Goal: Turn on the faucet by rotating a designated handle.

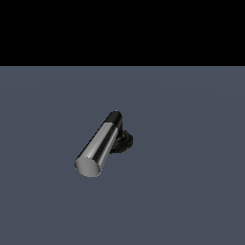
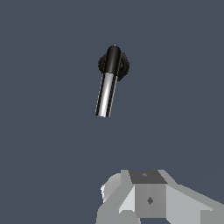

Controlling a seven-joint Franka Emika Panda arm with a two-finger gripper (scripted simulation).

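The faucet (image 1: 125,141) is a small fixture with a black ribbed round base on the grey floor. Its handle (image 1: 98,143) is a shiny chrome bar with a flat grey end face (image 1: 87,166) and a black elbow end (image 1: 115,116). It slants toward the exterior view's lower left. In the wrist view the handle (image 2: 106,94) juts out from the black base (image 2: 124,65). My gripper (image 2: 146,192) shows only as white and grey parts at the picture's edge, well apart from the faucet and touching nothing. It does not appear in the exterior view. Its jaws are not clear.
A flat blue-grey floor (image 1: 191,191) surrounds the faucet. A black background (image 1: 122,28) lies beyond the floor's far edge.
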